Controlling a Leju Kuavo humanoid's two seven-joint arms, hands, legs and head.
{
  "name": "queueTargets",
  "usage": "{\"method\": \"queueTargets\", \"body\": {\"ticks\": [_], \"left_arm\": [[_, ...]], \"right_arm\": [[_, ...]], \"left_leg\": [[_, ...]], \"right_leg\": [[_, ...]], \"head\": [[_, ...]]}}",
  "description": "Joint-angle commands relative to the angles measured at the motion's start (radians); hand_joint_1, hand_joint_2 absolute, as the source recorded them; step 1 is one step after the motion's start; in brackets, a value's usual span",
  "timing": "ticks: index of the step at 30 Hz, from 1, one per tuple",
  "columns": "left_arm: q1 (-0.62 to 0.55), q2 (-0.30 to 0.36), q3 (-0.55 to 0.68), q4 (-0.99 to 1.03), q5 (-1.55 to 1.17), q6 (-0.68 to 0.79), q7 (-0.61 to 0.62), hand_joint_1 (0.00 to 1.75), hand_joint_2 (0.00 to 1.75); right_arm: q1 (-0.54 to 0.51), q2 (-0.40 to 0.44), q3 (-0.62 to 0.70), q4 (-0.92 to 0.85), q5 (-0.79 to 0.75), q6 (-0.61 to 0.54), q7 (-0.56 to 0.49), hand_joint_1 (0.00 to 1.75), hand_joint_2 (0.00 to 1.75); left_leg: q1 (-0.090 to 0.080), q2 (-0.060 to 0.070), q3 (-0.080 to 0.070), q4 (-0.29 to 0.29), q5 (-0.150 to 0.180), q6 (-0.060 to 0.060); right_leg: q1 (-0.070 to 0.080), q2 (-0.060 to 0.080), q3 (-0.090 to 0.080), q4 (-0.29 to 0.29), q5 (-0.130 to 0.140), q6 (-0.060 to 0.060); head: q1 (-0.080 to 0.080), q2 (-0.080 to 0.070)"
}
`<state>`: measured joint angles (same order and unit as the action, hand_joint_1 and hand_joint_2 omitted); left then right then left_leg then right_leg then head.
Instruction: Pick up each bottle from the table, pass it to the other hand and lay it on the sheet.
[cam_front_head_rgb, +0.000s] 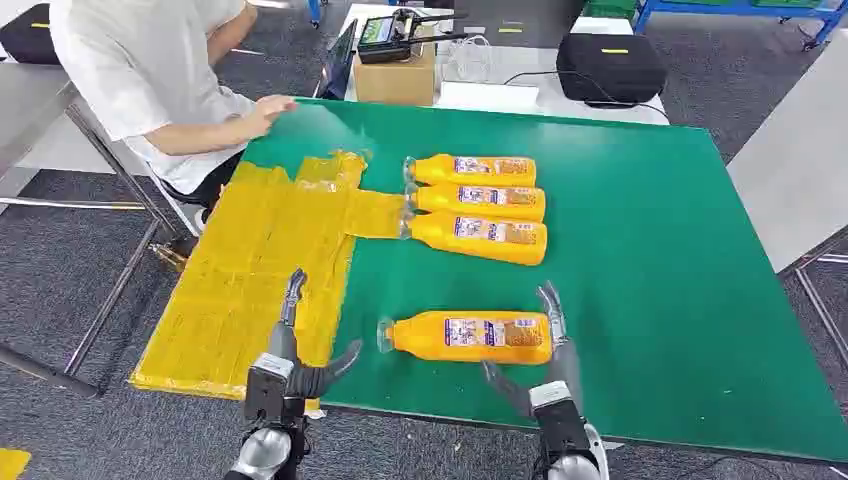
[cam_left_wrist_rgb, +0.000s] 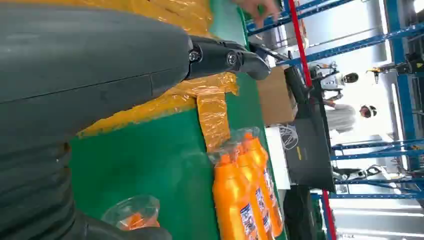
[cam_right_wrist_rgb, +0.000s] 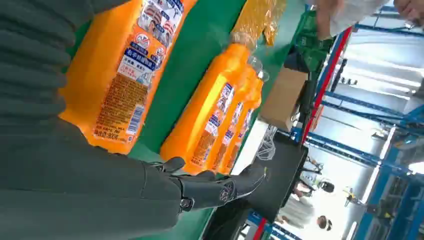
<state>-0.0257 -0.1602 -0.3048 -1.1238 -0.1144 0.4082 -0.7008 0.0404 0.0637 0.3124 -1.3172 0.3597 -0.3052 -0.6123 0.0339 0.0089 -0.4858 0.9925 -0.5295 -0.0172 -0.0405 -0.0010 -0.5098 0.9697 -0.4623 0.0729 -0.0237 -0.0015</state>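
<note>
An orange bottle (cam_front_head_rgb: 470, 337) with a clear cap lies on its side near the green table's front edge, cap toward the yellow sheet (cam_front_head_rgb: 255, 265). My right hand (cam_front_head_rgb: 545, 360) is open at its base end, fingers spread beside it, not holding it; the bottle (cam_right_wrist_rgb: 120, 65) looms close in the right wrist view. My left hand (cam_front_head_rgb: 295, 350) is open over the sheet's near edge, left of the cap (cam_left_wrist_rgb: 131, 212). Three more orange bottles (cam_front_head_rgb: 475, 208) lie side by side at mid table, caps on a strip of the sheet; they appear too as bottles (cam_left_wrist_rgb: 247, 195) and bottles (cam_right_wrist_rgb: 220, 120).
A person in a white shirt (cam_front_head_rgb: 150, 70) sits at the far left corner with a hand (cam_front_head_rgb: 268, 108) on the green table (cam_front_head_rgb: 680, 260). A cardboard box (cam_front_head_rgb: 395, 75) and a black case (cam_front_head_rgb: 610, 65) stand behind the table. Bare green surface lies to the right.
</note>
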Motion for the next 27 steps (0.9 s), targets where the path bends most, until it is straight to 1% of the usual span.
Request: {"method": "queueTargets", "body": {"ticks": [1, 2, 3, 4, 9, 10, 11, 12, 13, 16, 20, 21, 22, 23, 25, 27], "left_arm": [[-0.018, 0.009, 0.006, 0.026, -0.001, 0.001, 0.003, 0.0, 1.75], [-0.019, 0.009, 0.006, 0.027, -0.001, -0.001, 0.003, 0.0, 1.75], [-0.019, 0.009, 0.006, 0.026, 0.0, -0.002, 0.003, 0.0, 1.75], [-0.02, 0.009, 0.005, 0.024, -0.001, -0.002, 0.003, 0.0, 1.75], [-0.025, 0.009, 0.005, 0.026, -0.002, -0.004, 0.003, 0.0, 1.75], [-0.025, 0.009, 0.006, 0.026, -0.002, -0.003, 0.003, 0.0, 1.75], [-0.026, 0.01, 0.007, 0.027, -0.001, -0.003, 0.003, 0.0, 1.75], [-0.027, 0.01, 0.007, 0.027, -0.001, -0.004, 0.003, 0.0, 1.75], [-0.03, 0.012, 0.009, 0.029, -0.001, -0.007, 0.003, 0.0, 1.75], [-0.03, 0.012, 0.009, 0.029, -0.001, -0.007, 0.003, 0.0, 1.75], [-0.03, 0.012, 0.009, 0.029, -0.001, -0.007, 0.003, 0.0, 1.75], [-0.034, 0.014, 0.012, 0.031, -0.004, -0.018, 0.003, 0.0, 1.75], [-0.037, 0.015, 0.014, 0.034, -0.006, -0.022, 0.003, 0.0, 1.75], [-0.041, 0.015, 0.016, 0.037, -0.007, -0.029, 0.003, 0.0, 1.75], [-0.048, 0.011, 0.018, 0.043, -0.012, -0.044, 0.003, 0.0, 1.75], [-0.054, 0.006, 0.014, 0.05, -0.018, -0.051, 0.003, 0.0, 1.75]], "right_arm": [[-0.012, -0.003, -0.006, 0.024, 0.059, -0.042, -0.009, 0.0, 0.0], [-0.011, -0.006, -0.004, 0.027, 0.072, -0.054, -0.014, 0.0, 0.0], [-0.014, -0.011, 0.002, 0.031, 0.084, -0.057, -0.015, 0.0, 0.0], [-0.015, -0.014, 0.006, 0.032, 0.087, -0.058, -0.015, 0.0, 1.75], [-0.025, -0.025, 0.019, 0.023, 0.099, -0.05, -0.015, 0.0, 1.75], [-0.029, -0.032, 0.027, 0.026, 0.116, -0.043, 0.0, 0.0, 1.75], [-0.032, -0.037, 0.031, 0.026, 0.123, -0.038, 0.005, 0.0, 1.75], [-0.037, -0.046, 0.041, 0.032, 0.145, -0.03, 0.026, 0.0, 1.75], [-0.056, -0.083, 0.078, 0.052, 0.247, -0.02, 0.086, 0.0, 1.75], [-0.056, -0.083, 0.078, 0.052, 0.247, -0.02, 0.086, 0.0, 1.75], [-0.056, -0.083, 0.078, 0.052, 0.247, -0.02, 0.086, 0.0, 1.75], [-0.082, -0.125, 0.115, 0.079, 0.351, -0.006, 0.139, 0.0, 1.75], [-0.097, -0.149, 0.132, 0.093, 0.4, 0.004, 0.166, 0.0, 1.75], [-0.118, -0.177, 0.149, 0.111, 0.433, 0.041, 0.188, 0.0, 1.75], [-0.145, -0.214, 0.155, 0.132, 0.44, 0.086, 0.19, 0.0, 1.75], [-0.157, -0.221, 0.152, 0.147, 0.439, 0.097, 0.185, 0.0, 1.75]], "left_leg": [[0.0, -0.001, 0.002, -0.002, 0.0, 0.002], [0.0, -0.001, 0.003, -0.003, 0.0, 0.003], [0.0, -0.001, 0.002, -0.002, 0.0, 0.002], [0.0, -0.001, 0.003, -0.003, 0.0, 0.003], [0.0, -0.001, 0.002, -0.002, 0.0, 0.002], [0.0, -0.001, 0.003, -0.003, 0.0, 0.003], [0.0, 0.0, 0.002, -0.002, 0.0, 0.002], [0.0, -0.001, 0.003, -0.003, 0.001, 0.003], [0.0, 0.0, 0.001, -0.001, 0.0, 0.002], [0.0, 0.0, 0.003, -0.003, 0.001, 0.003], [0.0, 0.0, 0.002, -0.002, 0.0, 0.002], [0.0, 0.0, 0.003, -0.004, 0.001, 0.003], [0.0, 0.0, 0.002, -0.002, 0.0, 0.002], [0.0, 0.001, 0.001, -0.001, 0.0, 0.002], [0.0, 0.001, 0.003, -0.003, 0.001, 0.004], [0.0, 0.0, 0.001, -0.001, 0.001, 0.002]], "right_leg": [[0.001, 0.0, 0.001, -0.002, 0.0, -0.004], [0.001, 0.0, 0.003, -0.003, 0.001, -0.005], [0.001, 0.0, 0.002, -0.002, 0.0, -0.004], [0.001, 0.0, 0.003, -0.003, 0.0, -0.005], [0.001, 0.0, 0.002, -0.002, 0.0, -0.004], [0.001, 0.0, 0.003, -0.003, 0.001, -0.005], [0.001, 0.0, 0.001, -0.002, 0.0, -0.004], [0.001, 0.0, 0.003, -0.003, 0.001, -0.005], [0.001, 0.0, 0.001, -0.002, 0.0, -0.003], [0.001, 0.001, 0.003, -0.003, 0.001, -0.005], [0.001, 0.0, 0.002, -0.002, 0.0, -0.003], [0.001, 0.0, 0.003, -0.004, 0.001, -0.005], [0.001, 0.0, 0.002, -0.002, 0.001, -0.004], [0.001, 0.001, 0.001, -0.002, 0.001, -0.002], [0.001, 0.001, 0.002, -0.004, 0.002, -0.005], [0.0, 0.0, 0.001, -0.002, 0.001, -0.003]], "head": [[0.0, 0.0], [0.0, 0.0], [0.0, 0.0], [0.0, 0.0], [0.0, 0.0], [0.0, 0.0], [0.0, 0.0], [0.0, 0.0], [0.0, 0.0], [0.0, 0.0], [0.0, 0.0], [0.0, 0.0], [0.0, 0.0], [0.0, 0.0], [0.0, 0.0], [0.0, 0.0]]}}
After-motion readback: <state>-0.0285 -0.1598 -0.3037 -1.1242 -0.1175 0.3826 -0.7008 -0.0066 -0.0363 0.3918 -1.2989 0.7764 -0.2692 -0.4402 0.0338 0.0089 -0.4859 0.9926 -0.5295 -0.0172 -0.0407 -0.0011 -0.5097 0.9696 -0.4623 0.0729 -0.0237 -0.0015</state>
